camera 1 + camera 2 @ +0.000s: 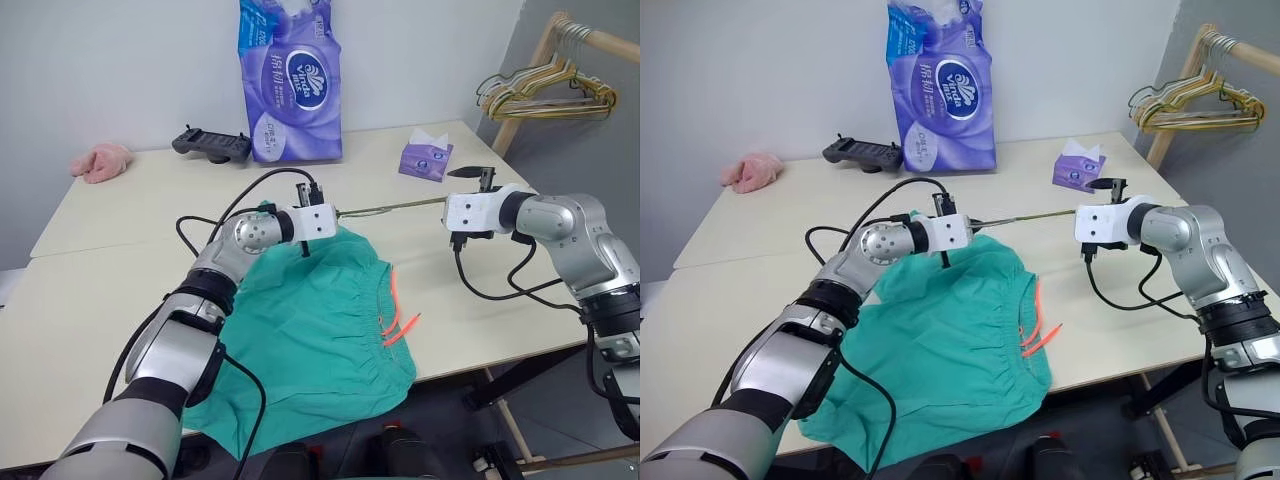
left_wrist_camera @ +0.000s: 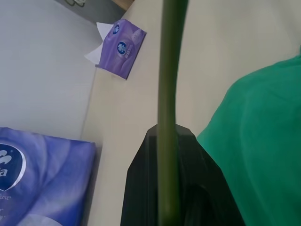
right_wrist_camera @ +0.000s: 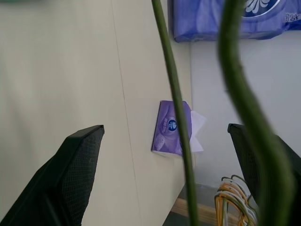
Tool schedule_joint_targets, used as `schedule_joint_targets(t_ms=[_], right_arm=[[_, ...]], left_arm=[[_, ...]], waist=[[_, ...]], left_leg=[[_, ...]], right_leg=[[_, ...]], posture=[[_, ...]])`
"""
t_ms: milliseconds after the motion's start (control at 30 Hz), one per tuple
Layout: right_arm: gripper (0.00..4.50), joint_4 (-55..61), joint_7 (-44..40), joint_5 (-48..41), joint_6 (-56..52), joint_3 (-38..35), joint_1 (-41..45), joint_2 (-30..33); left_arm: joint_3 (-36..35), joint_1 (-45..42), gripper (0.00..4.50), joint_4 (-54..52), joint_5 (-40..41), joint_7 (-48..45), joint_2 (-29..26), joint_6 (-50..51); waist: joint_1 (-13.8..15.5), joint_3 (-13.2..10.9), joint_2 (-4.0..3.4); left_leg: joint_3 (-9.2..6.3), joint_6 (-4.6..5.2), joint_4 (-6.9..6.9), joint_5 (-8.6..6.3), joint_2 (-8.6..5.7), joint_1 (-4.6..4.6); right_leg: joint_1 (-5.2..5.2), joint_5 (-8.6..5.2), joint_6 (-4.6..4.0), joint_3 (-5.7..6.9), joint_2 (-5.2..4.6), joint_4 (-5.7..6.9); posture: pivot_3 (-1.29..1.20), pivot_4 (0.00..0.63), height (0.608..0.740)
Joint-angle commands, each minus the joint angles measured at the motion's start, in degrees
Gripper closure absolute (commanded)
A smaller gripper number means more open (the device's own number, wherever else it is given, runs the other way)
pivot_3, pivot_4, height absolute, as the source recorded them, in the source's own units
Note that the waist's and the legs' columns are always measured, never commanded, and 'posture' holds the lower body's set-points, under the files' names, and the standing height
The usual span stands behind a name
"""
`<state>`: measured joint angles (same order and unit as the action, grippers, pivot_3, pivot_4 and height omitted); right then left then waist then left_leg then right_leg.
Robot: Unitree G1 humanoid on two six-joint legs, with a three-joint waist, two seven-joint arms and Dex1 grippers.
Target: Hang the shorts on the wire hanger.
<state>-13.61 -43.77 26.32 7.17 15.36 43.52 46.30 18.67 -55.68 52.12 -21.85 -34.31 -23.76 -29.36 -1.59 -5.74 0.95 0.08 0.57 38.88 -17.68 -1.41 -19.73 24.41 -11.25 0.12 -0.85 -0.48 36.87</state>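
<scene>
shorts (image 1: 310, 320): flat on table (image 1: 120, 230), about 6 o'clock, spilling over the near edge; not yet on hanger. left gripper (image 1: 322, 218): clenched on one end of hanger (image 1: 390, 208), just above shorts' far edge. hanger: held off the table, running toward 3 o'clock between both grippers. right gripper (image 3: 174, 141): fingers released, spread around the other end, not gripping. remaining, by judgement: threading shorts onto hanger.
</scene>
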Motion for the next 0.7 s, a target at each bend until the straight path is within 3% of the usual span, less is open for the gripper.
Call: schedule_joint_targets(t_ms=[33,400,500,700], right_arm=[[0.01,2.1,-0.3,0.8,1.1,-0.8,1.7,1.3],[0.01,3.0,-2.2,0.9,0.1,-0.9,1.7,-0.6],[0.84,3.1,-2.8,0.5,0.3,-1.3,1.1,-0.3],[3.02,3.7,-2.9,0.4,0.7,-1.9,-0.2,1.4]], left_arm=[[0.3,-0.5,4.5,-2.2,-0.7,0.8,-0.8,-1.0],[0.8,-0.9,4.5,-2.1,-1.6,1.2,-0.6,-1.0],[0.5,-0.7,4.5,-2.1,-1.2,1.0,-0.5,-0.6],[0.4,-0.2,4.5,-2.3,-1.2,0.8,-1.3,-0.8]], waist=[[0.0,0.0,0.0],[0.0,0.0,0.01],[0.0,0.0,0.01],[0.0,0.0,0.01]], left_leg=[[0.0,0.0,0.0,0.0,0.0,0.0],[-0.01,0.0,0.0,0.0,0.01,0.0],[-0.01,0.0,0.0,0.0,0.0,0.0],[0.0,0.0,0.0,0.0,0.0,0.0]], right_leg=[[0.0,0.0,0.0,0.0,0.0,0.0],[0.0,0.0,0.0,0.01,0.01,0.0],[0.0,0.0,0.0,0.01,0.01,0.0],[0.0,0.0,0.0,0.01,0.01,-0.01]], posture=[[-0.02,0.058,0.74],[-0.02,0.065,0.74],[-0.02,0.064,0.74],[-0.02,0.065,0.74]])
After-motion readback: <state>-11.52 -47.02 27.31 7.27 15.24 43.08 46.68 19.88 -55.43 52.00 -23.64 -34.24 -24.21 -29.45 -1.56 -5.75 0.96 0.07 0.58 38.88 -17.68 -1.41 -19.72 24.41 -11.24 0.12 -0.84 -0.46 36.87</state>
